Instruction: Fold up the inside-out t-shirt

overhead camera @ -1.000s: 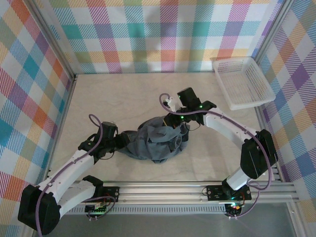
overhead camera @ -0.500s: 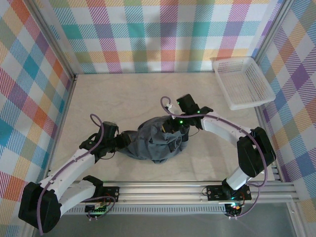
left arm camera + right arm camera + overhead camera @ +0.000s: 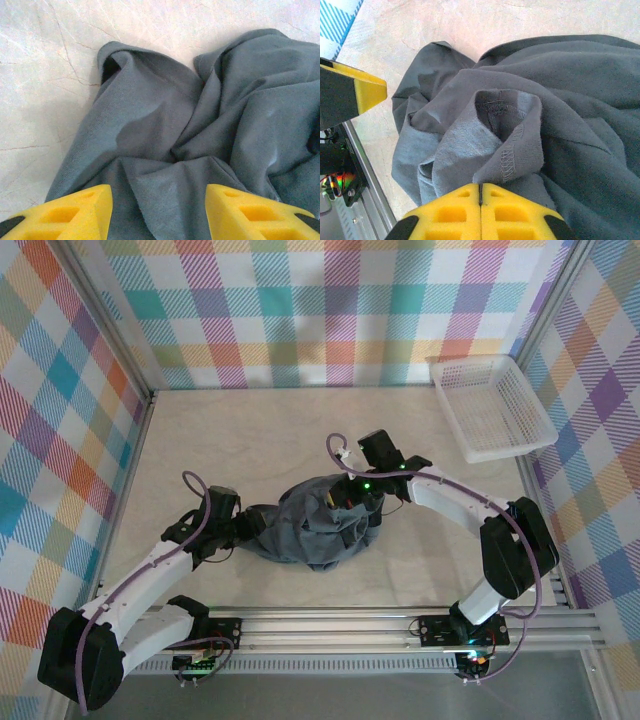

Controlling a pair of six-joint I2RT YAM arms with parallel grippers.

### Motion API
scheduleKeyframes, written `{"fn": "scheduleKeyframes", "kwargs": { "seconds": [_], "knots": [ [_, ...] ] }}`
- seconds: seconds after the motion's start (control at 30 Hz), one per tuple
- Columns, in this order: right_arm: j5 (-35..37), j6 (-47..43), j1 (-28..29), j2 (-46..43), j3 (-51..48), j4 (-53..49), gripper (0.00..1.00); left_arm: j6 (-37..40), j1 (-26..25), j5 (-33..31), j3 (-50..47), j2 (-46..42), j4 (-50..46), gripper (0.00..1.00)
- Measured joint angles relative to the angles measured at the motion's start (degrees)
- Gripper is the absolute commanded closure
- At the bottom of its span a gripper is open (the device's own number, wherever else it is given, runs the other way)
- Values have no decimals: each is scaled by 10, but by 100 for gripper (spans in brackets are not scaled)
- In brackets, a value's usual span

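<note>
The inside-out t-shirt (image 3: 312,532) lies crumpled in a dark grey heap at the middle of the table. My left gripper (image 3: 250,531) sits low at the heap's left edge. In the left wrist view its yellow pads (image 3: 82,210) stand apart, open, with a fold of the t-shirt (image 3: 165,125) lying between them. My right gripper (image 3: 356,502) is on the heap's upper right. In the right wrist view that gripper (image 3: 481,186) has its pads pressed together on a raised fold of the t-shirt (image 3: 515,145) with a stitched hem.
A white mesh basket (image 3: 495,405) stands at the back right corner. Plaid walls close in the back and sides. The aluminium rail (image 3: 330,625) runs along the near edge. A left gripper fingertip (image 3: 367,91) shows beside the cloth in the right wrist view.
My right gripper has shifted only slightly at the shirt's top right. The left arm has stayed where it was.
</note>
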Motion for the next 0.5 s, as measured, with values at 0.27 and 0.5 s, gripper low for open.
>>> {"fn": "scheduleKeyframes", "kwargs": {
  "seconds": [0.27,0.5],
  "knots": [
    [0,0,0,-8,-9,-4,78,-4,0,2,0,0,7,47],
    [-2,0,0,-8,-10,-9,76,-4,0,4,0,1,7,46]
  ]
}}
